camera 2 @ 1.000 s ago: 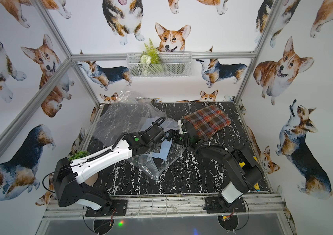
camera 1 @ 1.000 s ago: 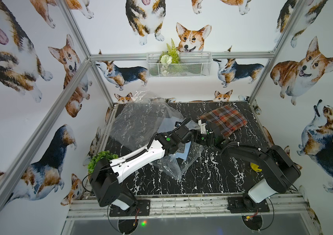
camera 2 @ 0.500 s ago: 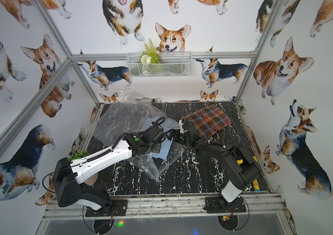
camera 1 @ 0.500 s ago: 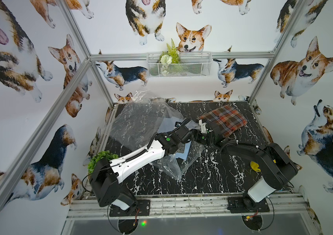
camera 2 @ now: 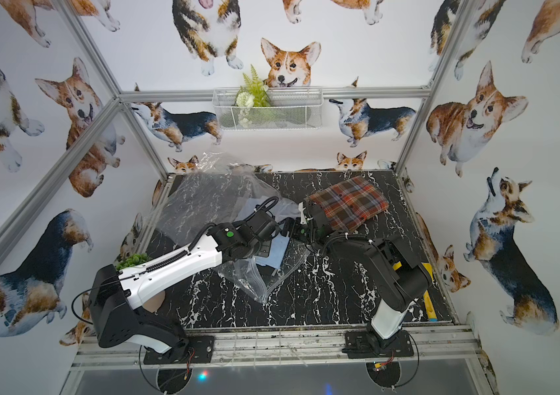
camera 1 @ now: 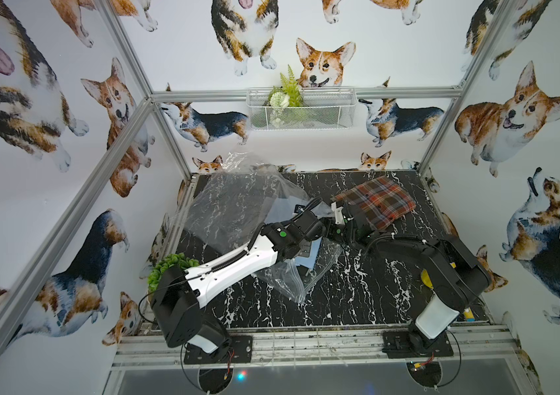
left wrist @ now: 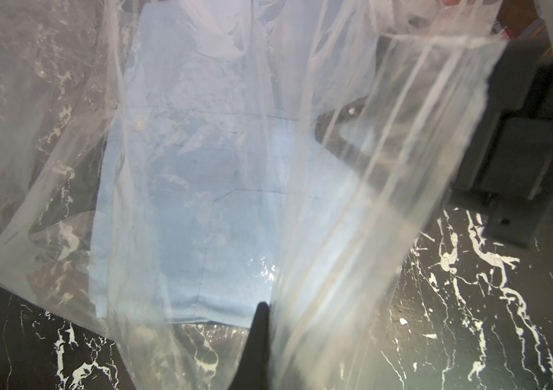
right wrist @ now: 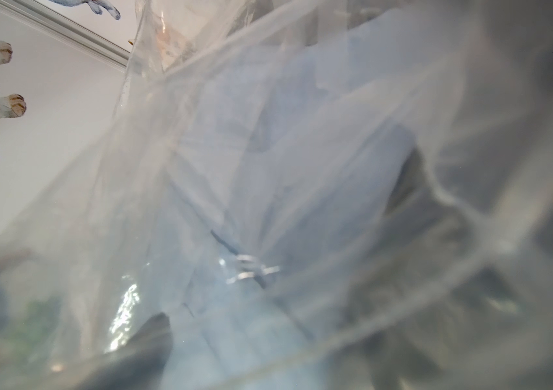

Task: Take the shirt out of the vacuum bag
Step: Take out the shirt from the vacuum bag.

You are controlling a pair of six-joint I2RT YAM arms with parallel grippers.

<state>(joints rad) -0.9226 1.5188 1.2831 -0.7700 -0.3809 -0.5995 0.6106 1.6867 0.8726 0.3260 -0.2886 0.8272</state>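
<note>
pinching vacuum bag [left wrist: 352,202] w/ left gripper [left wrist: 261,315]

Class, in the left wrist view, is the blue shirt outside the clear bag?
No, the blue shirt lies inside the vacuum bag, seen through its plastic.

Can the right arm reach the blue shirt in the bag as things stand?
Probably yes: the left gripper pinches the vacuum bag film up, and the open right gripper sits at its mouth by the blue shirt; film may intervene.
</note>
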